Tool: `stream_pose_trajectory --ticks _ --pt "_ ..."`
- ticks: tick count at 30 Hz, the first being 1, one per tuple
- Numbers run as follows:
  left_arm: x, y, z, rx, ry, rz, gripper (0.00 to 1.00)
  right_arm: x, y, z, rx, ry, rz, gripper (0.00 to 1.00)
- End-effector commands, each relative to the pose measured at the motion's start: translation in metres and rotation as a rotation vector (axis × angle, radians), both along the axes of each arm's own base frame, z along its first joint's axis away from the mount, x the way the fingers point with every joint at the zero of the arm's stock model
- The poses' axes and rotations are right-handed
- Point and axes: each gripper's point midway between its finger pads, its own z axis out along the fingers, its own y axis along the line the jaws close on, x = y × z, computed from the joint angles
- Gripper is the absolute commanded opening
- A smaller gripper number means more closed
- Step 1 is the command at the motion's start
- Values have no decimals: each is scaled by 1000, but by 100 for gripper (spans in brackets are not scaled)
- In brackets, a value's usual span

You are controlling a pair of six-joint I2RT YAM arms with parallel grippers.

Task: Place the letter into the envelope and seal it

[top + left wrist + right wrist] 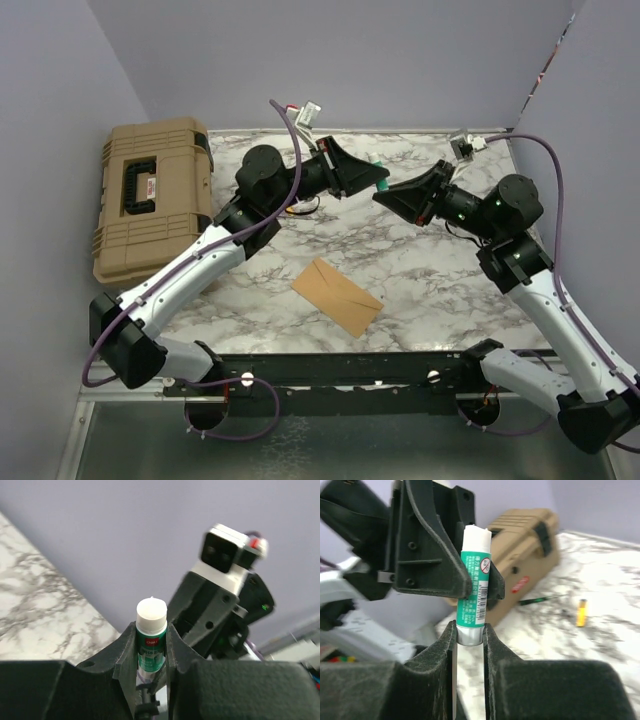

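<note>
We see a tan case [150, 195] left of the envelope [338, 297] (lying flat); left gripper [151, 636] and right gripper [469, 631] both clamp the glue stick [474, 580].

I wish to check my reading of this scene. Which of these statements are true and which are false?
1. Both grippers grip the glue stick. True: the left gripper and the right gripper each close on it.
2. The glue stick rests on the table. False: it is held in the air above the table.
3. The envelope lies on the table, and no gripper touches it. True.
4. The tan case stands at the right side of the table. False: it stands at the left side.
</note>
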Motion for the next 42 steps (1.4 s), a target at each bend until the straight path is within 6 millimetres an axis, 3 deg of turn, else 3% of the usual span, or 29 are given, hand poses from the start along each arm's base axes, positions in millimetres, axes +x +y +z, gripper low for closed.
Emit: stream_pose_trajectory --ticks 1,7,13,17,20,21,24,28,32,37,42 --pt "49 -4 -39 91 243 212 0 61 -24 -41 -290 -162 -262 1" --pt "80 -11 -64 115 448 297 0 103 -40 -49 -429 -218 -455 1" --pt "94 -16 -77 156 502 325 0 107 -34 -51 -432 -194 -450 1" --pt "92 -16 -85 188 473 316 0 91 -19 -44 -337 -141 -357 1" --pt "86 -11 -77 178 391 303 0 75 -10 -39 -269 -78 -280 1" --pt "82 -9 -73 179 361 297 0 69 -8 -38 -246 -47 -259 5" --pt "69 1 -61 184 264 262 0 46 -1 -27 -152 45 -180 47" --pt "51 11 -42 162 150 204 0 15 2 -11 -11 167 -88 65" --pt "30 17 -27 139 75 114 0 -10 0 2 151 269 -28 72" --pt "-4 15 -4 67 -15 -52 0 -31 3 7 256 341 86 73" --pt "-31 18 12 -5 -84 -175 0 -40 8 14 267 305 171 64"
